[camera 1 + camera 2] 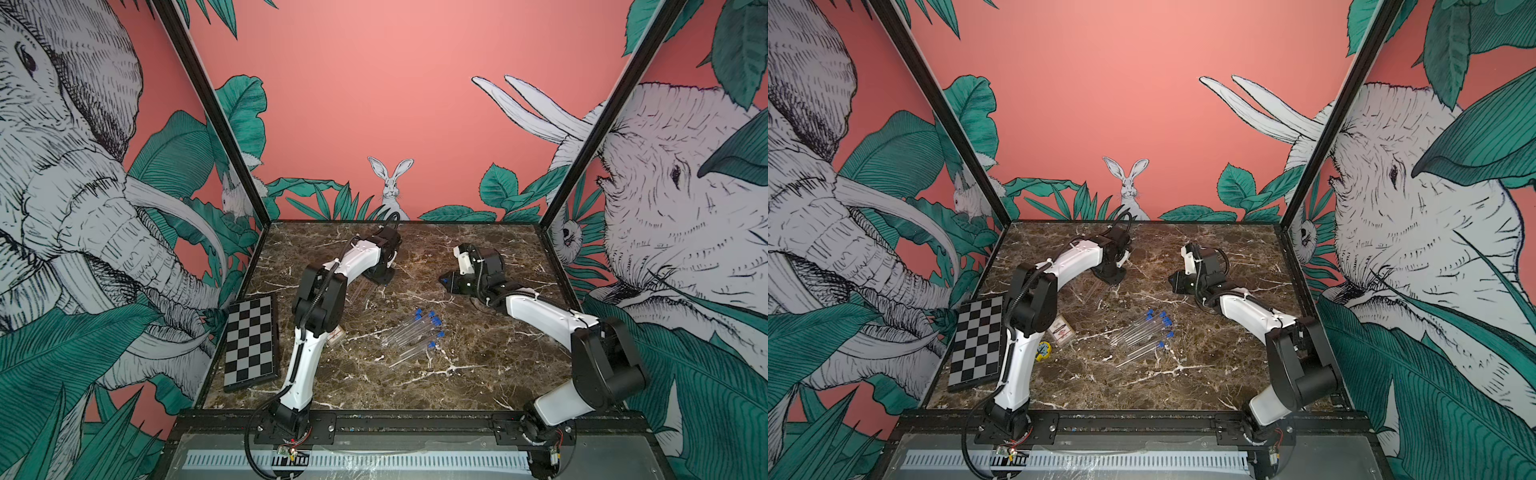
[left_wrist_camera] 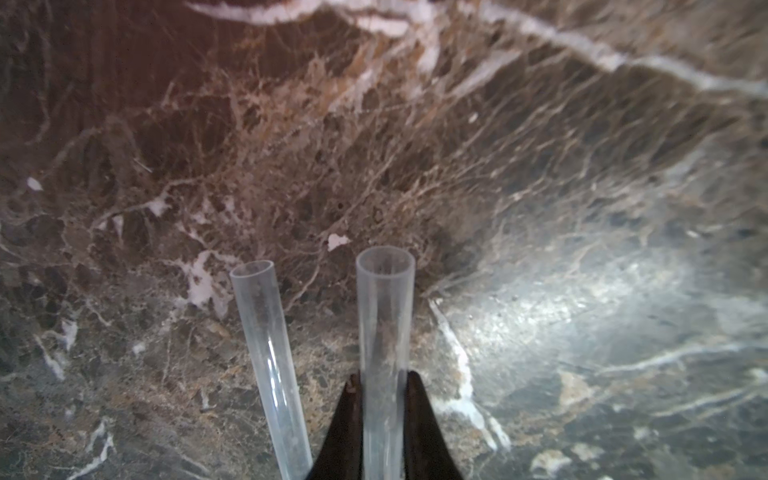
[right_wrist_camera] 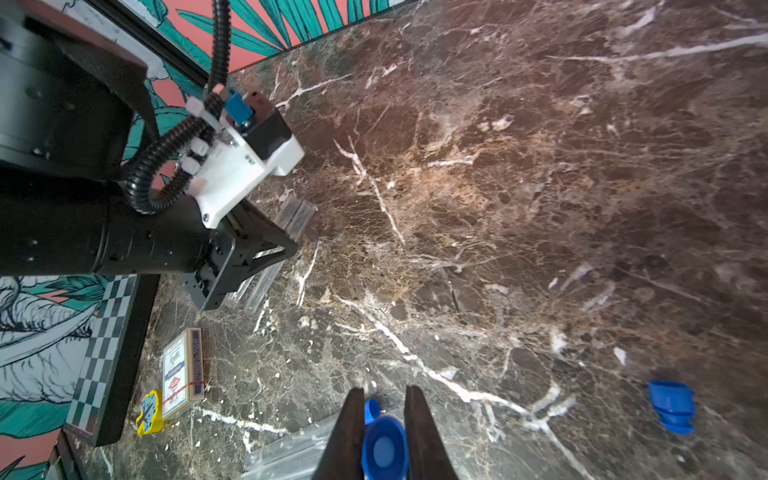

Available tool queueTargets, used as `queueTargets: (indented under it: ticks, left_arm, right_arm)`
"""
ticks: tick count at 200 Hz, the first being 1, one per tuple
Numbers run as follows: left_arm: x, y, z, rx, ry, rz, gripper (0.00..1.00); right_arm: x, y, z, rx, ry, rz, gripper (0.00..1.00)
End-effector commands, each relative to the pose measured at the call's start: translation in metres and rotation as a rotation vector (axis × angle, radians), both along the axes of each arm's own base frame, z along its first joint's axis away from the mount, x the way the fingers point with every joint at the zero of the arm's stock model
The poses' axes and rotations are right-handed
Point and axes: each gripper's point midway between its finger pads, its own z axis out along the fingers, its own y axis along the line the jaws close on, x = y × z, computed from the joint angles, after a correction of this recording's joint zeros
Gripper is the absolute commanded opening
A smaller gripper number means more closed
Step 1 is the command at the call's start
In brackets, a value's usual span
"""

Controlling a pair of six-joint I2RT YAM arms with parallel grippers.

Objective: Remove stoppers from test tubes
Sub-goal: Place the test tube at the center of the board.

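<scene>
My left gripper (image 2: 383, 376) is shut on a clear test tube (image 2: 384, 316) whose mouth is open, with no stopper in it. A second open tube (image 2: 266, 353) lies on the marble right beside it. My right gripper (image 3: 384, 390) is shut on a blue stopper (image 3: 384, 449), held apart from the left gripper (image 1: 380, 277) at the back of the table. Another loose stopper (image 3: 671, 405) lies on the marble. In both top views, several test tubes (image 1: 409, 332) with blue stoppers (image 1: 434, 321) lie bunched mid-table.
A checkered board (image 1: 251, 343) lies at the table's left edge. A clear card case (image 1: 1061, 330) and a small yellow thing (image 1: 1043, 350) lie beside the left arm. Black frame posts and patterned walls close in the marble table (image 1: 478, 374).
</scene>
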Motion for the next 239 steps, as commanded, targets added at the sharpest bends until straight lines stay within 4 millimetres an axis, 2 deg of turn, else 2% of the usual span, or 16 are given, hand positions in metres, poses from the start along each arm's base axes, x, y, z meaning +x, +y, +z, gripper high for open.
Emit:
queueTargets:
  ticks: [1,53,119,148,194,239]
  left_arm:
    - [-0.002,0.005,0.0,0.013,0.014,0.023,0.12]
    - [-0.003,0.004,-0.008,0.016,0.025,0.024,0.2]
    - [-0.001,0.0,0.001,-0.016,0.004,0.022,0.4]
    - [0.0,-0.003,0.012,-0.039,-0.01,0.021,0.5]
    - [-0.004,-0.009,0.038,-0.074,-0.044,-0.004,0.55]
    - [-0.016,-0.026,0.059,-0.104,-0.114,-0.097,0.62]
  right_arm:
    - [0.006,-0.005,0.018,-0.005,-0.05,-0.01,0.15]
    - [0.004,-0.02,0.015,-0.034,-0.035,-0.045,0.15]
    - [-0.004,-0.069,0.002,-0.162,0.011,-0.144,0.19]
    - [-0.008,-0.086,-0.014,-0.214,0.063,-0.183,0.19]
    - [-0.012,-0.103,-0.047,-0.274,0.155,-0.22,0.21]
    - [-0.005,-0.112,-0.073,-0.299,0.222,-0.241,0.22]
